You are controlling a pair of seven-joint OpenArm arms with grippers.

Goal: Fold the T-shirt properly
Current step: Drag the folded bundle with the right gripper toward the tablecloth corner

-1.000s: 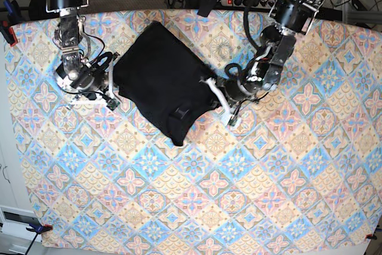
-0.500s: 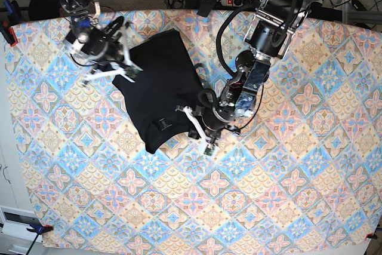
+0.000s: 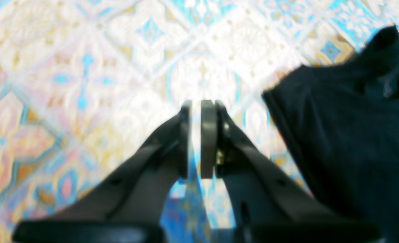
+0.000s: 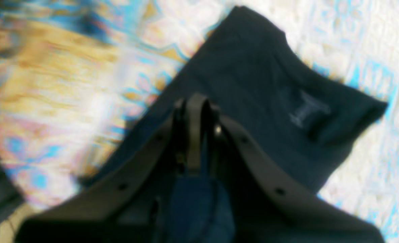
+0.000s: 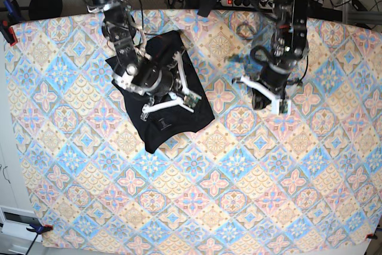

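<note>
Currently the T-shirt [image 5: 160,97] lies folded compactly near the far-left part of the tabletop [image 5: 310,165], right pincer [image 4: 194,135] together above it, left pincer [image 3: 199,138] nearly together, empty; judged next: smoothing or final fold.

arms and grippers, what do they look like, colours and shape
Both arms are black with exposed black cables. The left gripper and right gripper show white bracket pieces in the base view. In the wrist views the fingers are dark grey, flat, slim paddles on wide black angled supports with small holes.
</note>
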